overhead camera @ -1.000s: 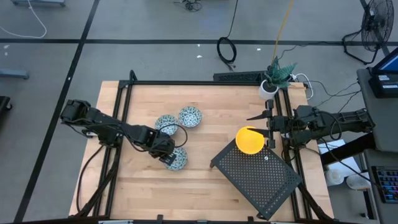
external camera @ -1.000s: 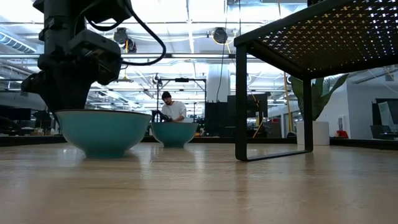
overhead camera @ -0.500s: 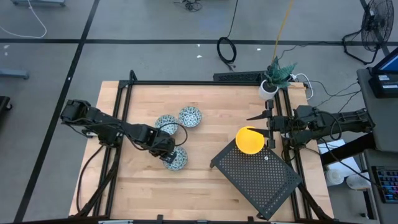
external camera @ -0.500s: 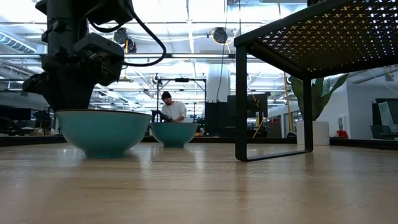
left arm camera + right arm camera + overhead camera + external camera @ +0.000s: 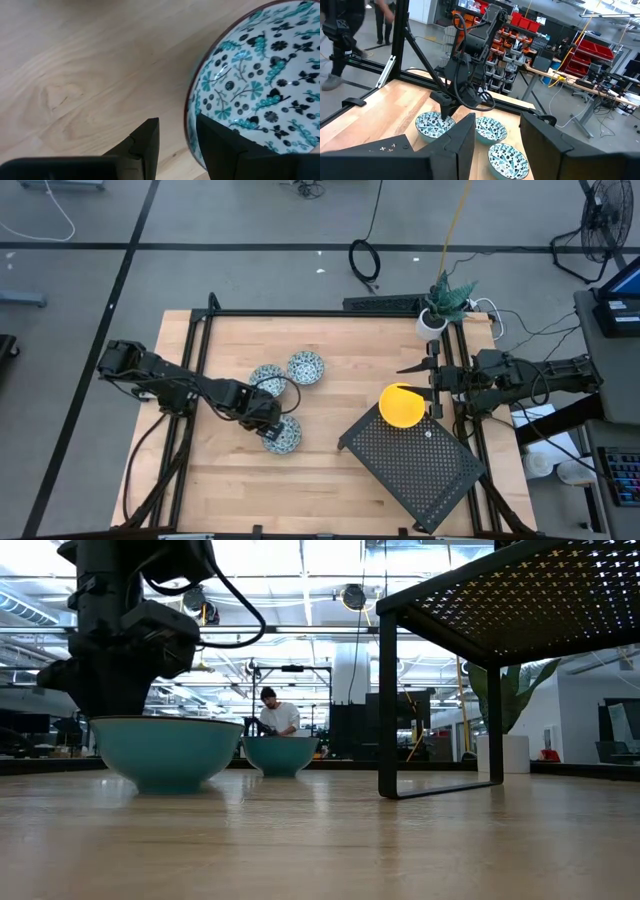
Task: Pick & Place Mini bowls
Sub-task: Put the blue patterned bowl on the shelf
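Three patterned mini bowls stand on the wooden table: two at the back and a nearer one. My left gripper points down at the nearer bowl's left edge. It is open, with one finger inside the rim and one outside. The low view shows this teal bowl resting on its foot. A yellow mini bowl sits on the far corner of the black perforated rack. My right gripper hovers level above it, open, with nothing between its fingers. My left gripper stands astride the nearer bowl's rim from above. Bare wood shows between the outer finger and the rim. Whether the inner finger touches the bowl's inside wall I cannot tell. The bowl rests on the table.
A potted plant in a white pot stands at the table's far right corner. The rack's legs stand on the right half of the table. A black frame borders the table. A person shows far behind.
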